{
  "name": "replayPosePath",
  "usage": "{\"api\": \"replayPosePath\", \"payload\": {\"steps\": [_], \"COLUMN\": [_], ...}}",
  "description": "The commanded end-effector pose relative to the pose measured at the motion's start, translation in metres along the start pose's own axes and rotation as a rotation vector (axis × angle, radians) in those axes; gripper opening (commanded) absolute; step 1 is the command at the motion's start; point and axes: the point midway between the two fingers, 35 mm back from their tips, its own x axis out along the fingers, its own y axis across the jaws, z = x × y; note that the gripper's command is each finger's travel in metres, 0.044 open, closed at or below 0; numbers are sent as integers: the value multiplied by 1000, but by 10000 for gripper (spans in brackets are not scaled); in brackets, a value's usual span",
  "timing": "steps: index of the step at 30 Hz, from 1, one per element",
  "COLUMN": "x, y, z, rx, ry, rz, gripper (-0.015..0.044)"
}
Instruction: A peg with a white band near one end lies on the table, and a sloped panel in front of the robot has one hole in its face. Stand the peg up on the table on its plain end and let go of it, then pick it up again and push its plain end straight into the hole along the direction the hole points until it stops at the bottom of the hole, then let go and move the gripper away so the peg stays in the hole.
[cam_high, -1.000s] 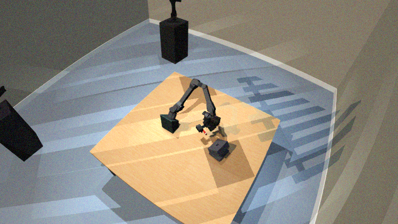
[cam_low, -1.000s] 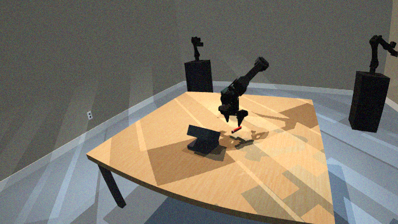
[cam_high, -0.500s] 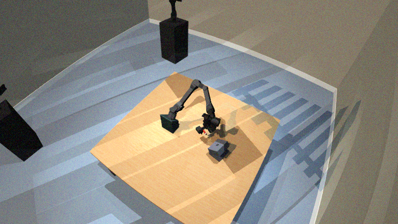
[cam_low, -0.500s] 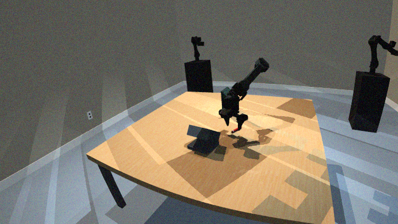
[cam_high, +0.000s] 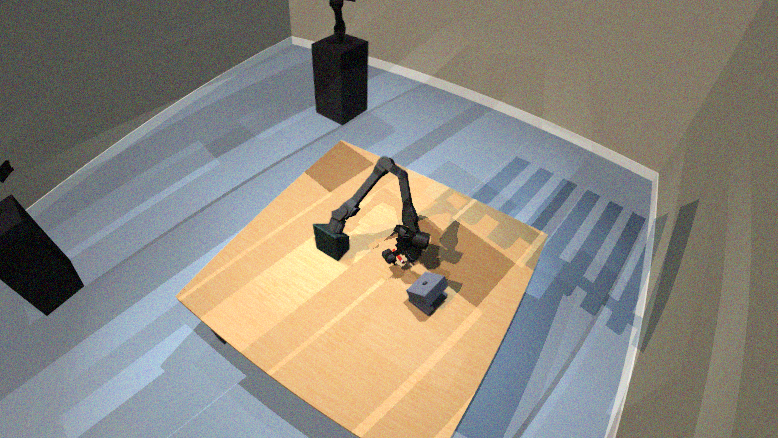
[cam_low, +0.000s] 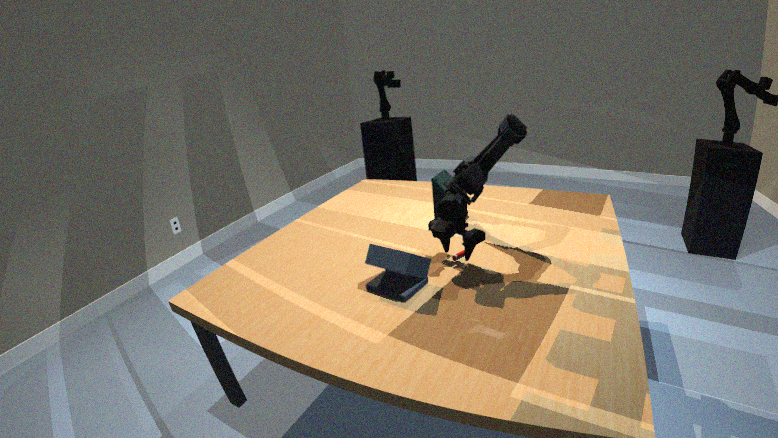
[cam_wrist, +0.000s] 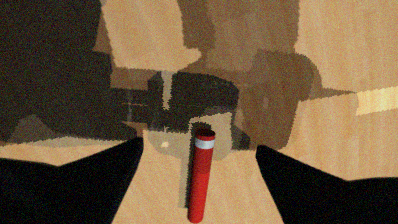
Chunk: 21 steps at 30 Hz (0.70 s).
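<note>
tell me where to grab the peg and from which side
Grip the peg on its red shaft, probably toward the white band, coming straight down from above. It lies flat on the table, lengthwise between the open gripper fingers, so they close across its round sides and leave the plain end free.

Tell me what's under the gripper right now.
The red peg lies flat on the table between the open gripper fingers, white band at the far end. Its underside contact is hidden.

Matt wood-grain table (cam_high: 304, 348), smooth matt red peg (cam_wrist: 201, 180) w/ white band, matt dark tool (cam_wrist: 199, 165).
</note>
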Motion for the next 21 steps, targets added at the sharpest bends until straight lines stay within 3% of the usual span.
{"api": "replayPosePath", "payload": {"steps": [1,10,21], "x": [2,2,2], "y": [-1,-1,-1], "z": [0,0,0], "rx": [5,5,5], "ry": [0,0,0], "rz": [-4,-4,-4], "gripper": [335,110,103]}}
